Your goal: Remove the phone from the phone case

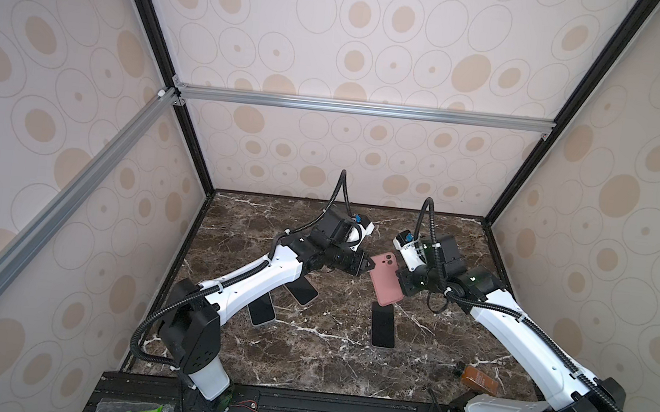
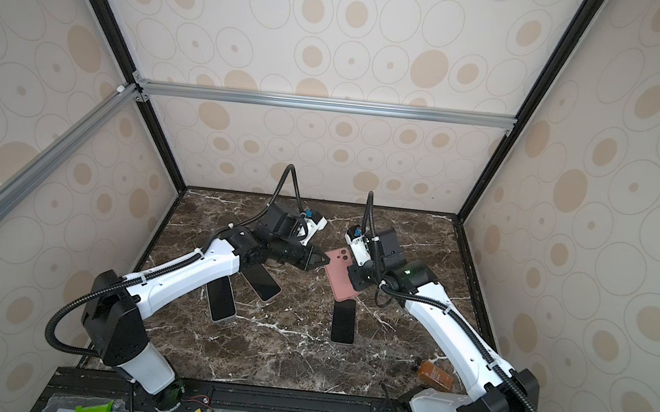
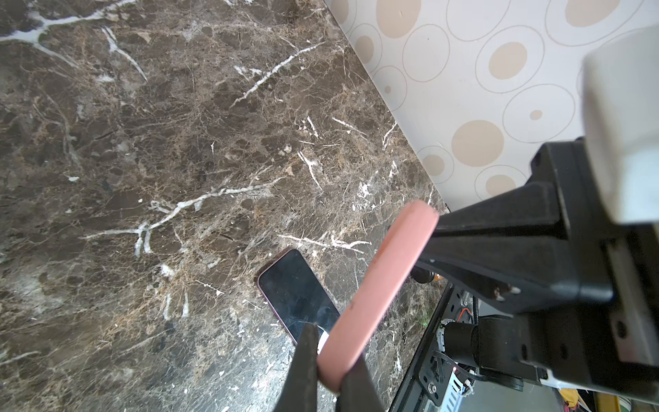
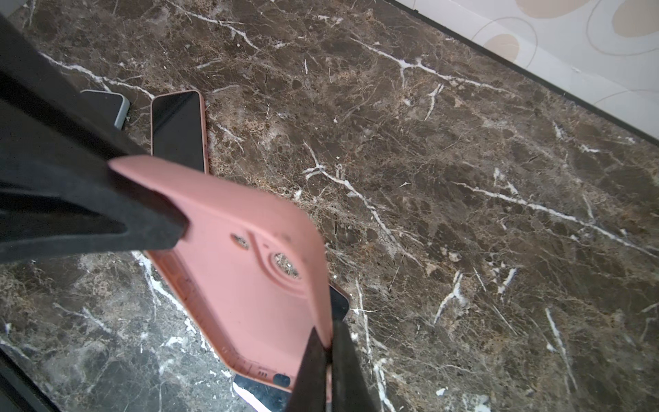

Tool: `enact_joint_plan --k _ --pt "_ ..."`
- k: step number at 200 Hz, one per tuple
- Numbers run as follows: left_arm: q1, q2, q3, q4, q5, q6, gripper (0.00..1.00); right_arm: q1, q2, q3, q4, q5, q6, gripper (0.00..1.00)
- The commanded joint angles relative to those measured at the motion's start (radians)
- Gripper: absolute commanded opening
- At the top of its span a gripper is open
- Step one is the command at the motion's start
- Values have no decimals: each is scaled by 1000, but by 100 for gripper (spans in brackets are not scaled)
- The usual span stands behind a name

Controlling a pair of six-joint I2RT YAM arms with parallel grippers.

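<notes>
Open tabletop (image 1: 303, 363) beside loose phone (image 1: 383, 325)

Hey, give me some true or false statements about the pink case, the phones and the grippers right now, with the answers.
1. The left gripper and right gripper are both shut on the pink phone case. True.
2. The case lies flat on the marble table. False: it is held up off it.
3. Three phones lie screen-up on the table. True.
4. A phone sits inside the case. False: marble shows through its camera holes.
5. A bottle lies by the left arm's base. False: the brown bottle lies by the right arm's.
</notes>
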Motion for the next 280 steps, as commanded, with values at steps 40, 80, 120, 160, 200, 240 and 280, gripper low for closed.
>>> enact_joint_plan --k 40,80,120,160,200,240,280 --pt "-6 -72 -61 151 -77 -5 28 -18 -19 -82 77 16 157 0" --pt "-6 -40 -105 257 -255 -24 73 -115 117 -63 65 -5 279 0" --pt "-8 -10 -194 461 -402 6 89 -182 333 91 -40 -42 310 0" --pt "-11 52 -258 640 -402 34 99 -203 529 251 -123 -67 326 0" --pt "-11 81 -318 742 -394 14 99 -217 686 399 -188 -86 331 0" --pt "-11 98 -356 732 -375 -29 99 -222 782 482 -221 -89 330 0" --pt "-11 130 -392 752 -320 -63 99 -222 850 539 -245 -75 326 0"
